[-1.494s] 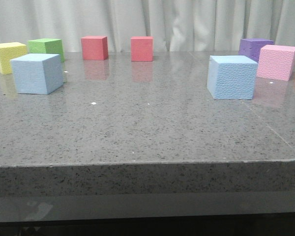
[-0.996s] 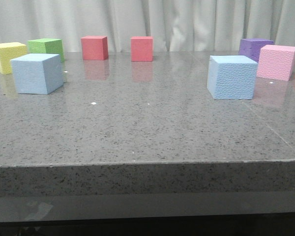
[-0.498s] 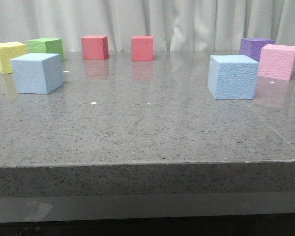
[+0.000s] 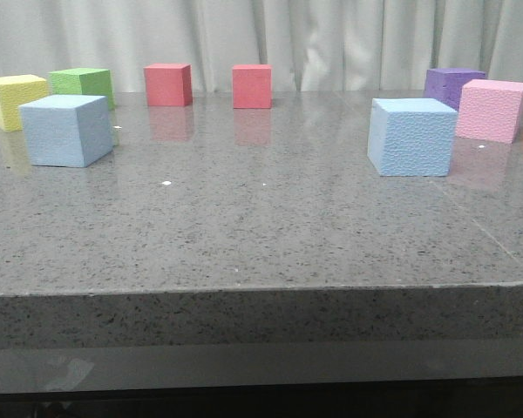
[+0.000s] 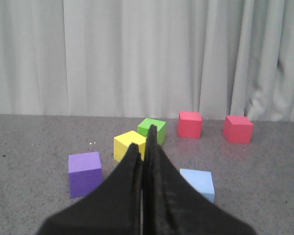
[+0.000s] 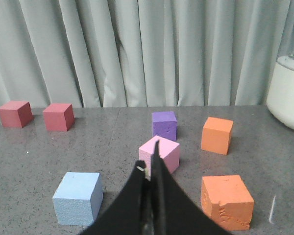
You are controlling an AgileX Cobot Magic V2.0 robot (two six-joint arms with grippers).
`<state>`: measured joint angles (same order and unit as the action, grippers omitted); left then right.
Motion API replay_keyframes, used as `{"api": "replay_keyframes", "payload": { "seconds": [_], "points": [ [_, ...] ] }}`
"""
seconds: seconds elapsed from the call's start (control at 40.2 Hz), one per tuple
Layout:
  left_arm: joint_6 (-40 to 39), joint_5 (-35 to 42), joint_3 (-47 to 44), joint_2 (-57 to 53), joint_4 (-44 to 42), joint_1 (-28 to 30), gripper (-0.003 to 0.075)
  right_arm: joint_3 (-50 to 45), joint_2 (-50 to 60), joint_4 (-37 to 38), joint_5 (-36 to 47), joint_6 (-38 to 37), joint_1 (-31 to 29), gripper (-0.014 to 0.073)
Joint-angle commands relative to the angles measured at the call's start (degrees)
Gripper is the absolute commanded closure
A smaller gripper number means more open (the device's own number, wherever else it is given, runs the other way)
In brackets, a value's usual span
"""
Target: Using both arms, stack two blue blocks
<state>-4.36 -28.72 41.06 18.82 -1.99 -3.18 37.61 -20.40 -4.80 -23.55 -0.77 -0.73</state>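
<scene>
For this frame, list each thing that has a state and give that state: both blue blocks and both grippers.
Left blue block: resting on the table, unstacked, not held.
Right blue block: resting on the table, unstacked, not held.
Left gripper: fingers shut, holding nothing, away from the blocks.
Right gripper: fingers shut, holding nothing, away from the blocks.

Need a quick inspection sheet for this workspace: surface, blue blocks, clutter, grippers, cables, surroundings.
Surface: grey speckled stone table, glossy.
Job's things: left blue block and right blue block far apart, unstacked, each flat on the table.
Clutter: yellow cube, green cube, two red cubes, two purple cubes, pink cube; two orange cubes in the right wrist view.
Grippers: left gripper shut, empty; right gripper shut, empty.
Cables: nothing seen.
Surroundings: pale curtain; white container at the right.
</scene>
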Motion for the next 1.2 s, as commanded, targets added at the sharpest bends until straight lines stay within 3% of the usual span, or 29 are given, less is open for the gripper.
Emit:
{"api": "replay_keyframes", "payload": {
  "seconds": [0.0,0.498,0.573,0.622,0.672,0.772,0.871,0.921,1.17],
  "points": [
    [-0.5,3.6,1.9,3.8,-0.1,0.0,0.0739,2.0,-3.6,0.8,3.7,0.5,-0.4,0.0661],
    [-0.5,3.8,1.3,8.6,-0.1,0.0,0.0739,2.0,-6.3,0.8,3.3,0.5,-0.4,0.0661],
    [-0.5,3.8,1.3,8.6,-0.1,0.0,0.0738,2.0,-6.3,0.8,3.3,0.5,-0.4,0.0645],
    [-0.5,3.4,1.3,8.6,-0.1,0.0,0.0722,2.0,-6.3,0.8,3.2,0.5,-0.4,0.0591],
    [-0.5,2.7,1.3,8.6,-0.4,0.0,0.066,2.0,-6.4,0.8,2.9,0.8,-0.4,0.0505],
    [-0.5,2.8,1.3,8.6,-1.3,0.0,0.0366,2.0,-6.4,1.0,2.9,0.8,-0.4,0.0274],
    [-0.5,2.8,1.3,8.6,-1.2,0.0,0.0183,2.0,-6.4,1.0,2.9,0.8,-0.4,0.0139],
    [-0.5,2.8,1.3,8.6,-0.4,0.0,0.0153,2.0,-6.4,1.0,2.9,0.8,-0.4,0.0121],
    [-0.5,2.8,1.3,8.6,-0.4,0.0,0.0152,2.0,-6.4,1.0,2.9,0.8,-0.4,0.0125]
  ]
}}
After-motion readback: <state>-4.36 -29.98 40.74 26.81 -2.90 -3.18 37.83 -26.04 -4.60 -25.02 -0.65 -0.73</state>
